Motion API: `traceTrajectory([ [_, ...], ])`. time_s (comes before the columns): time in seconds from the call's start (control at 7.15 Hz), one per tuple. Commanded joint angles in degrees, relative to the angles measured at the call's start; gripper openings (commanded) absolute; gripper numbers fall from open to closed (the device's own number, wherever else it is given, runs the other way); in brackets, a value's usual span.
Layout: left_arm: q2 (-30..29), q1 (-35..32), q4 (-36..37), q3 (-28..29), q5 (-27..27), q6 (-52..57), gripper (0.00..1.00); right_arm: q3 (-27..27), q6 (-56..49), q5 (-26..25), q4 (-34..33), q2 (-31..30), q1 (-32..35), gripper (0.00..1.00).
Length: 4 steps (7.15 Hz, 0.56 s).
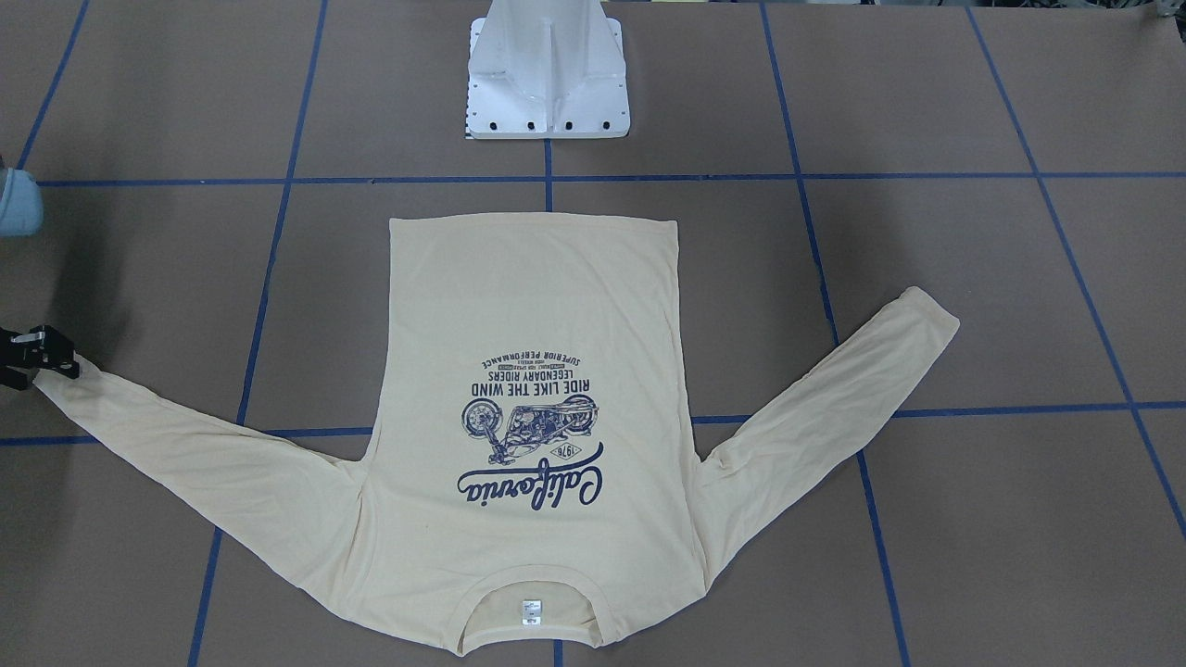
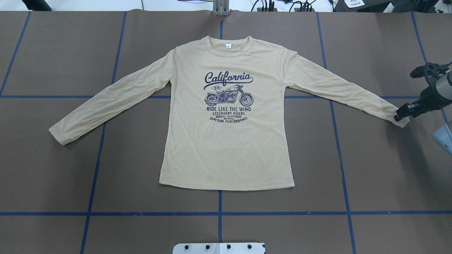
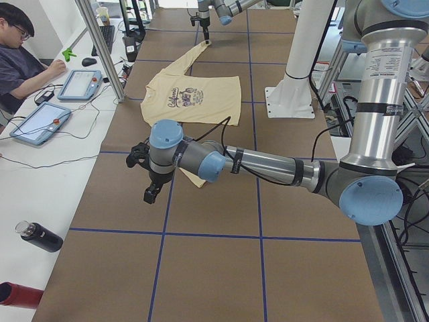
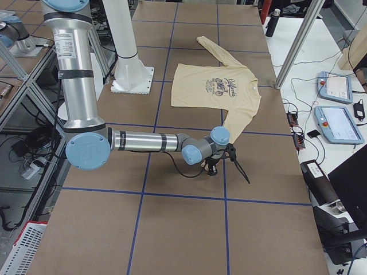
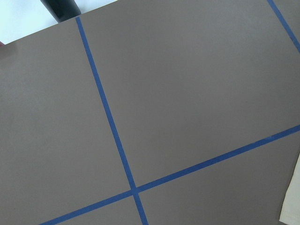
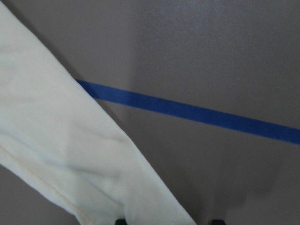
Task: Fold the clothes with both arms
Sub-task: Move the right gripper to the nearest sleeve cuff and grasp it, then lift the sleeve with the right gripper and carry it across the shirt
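The cream-yellow long-sleeved shirt [image 2: 226,148] lies flat and print up on the brown table, both sleeves spread out to the sides. My right gripper [image 2: 402,115] is low at the cuff of the sleeve on the overhead view's right. In the right wrist view the sleeve [image 6: 70,154] runs in between two fingertips [image 6: 121,221] that stand wide apart, so this gripper is open. My left gripper [image 3: 150,191] shows only in the exterior left view, hovering over bare table short of the other cuff [image 2: 58,135]; I cannot tell whether it is open or shut. That cuff's corner [image 5: 291,206] edges into the left wrist view.
The white pedestal base [image 1: 547,83] stands on the robot's side of the shirt's hem. Blue tape lines [image 2: 219,213] grid the table. A person [image 3: 20,60] sits at a side bench with tablets, and a dark bottle [image 3: 39,236] stands there.
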Motion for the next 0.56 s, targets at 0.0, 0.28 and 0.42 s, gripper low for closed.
traceTrajectory([
  [0.0,-0.01,0.0,0.0,0.0,0.01,0.0,1.0,0.07,0.1,0.0,-0.01,0.11,-0.06,0.23],
  [0.28,-0.1,0.0,0.0,0.09,0.01,0.0,1.0,0.68,0.1,0.09,-0.01,0.29,-0.06,0.14],
  [0.42,-0.18,0.0,0.0,0.26,0.01,0.0,1.0,0.94,0.1,0.09,-0.01,0.38,-0.06,0.11],
])
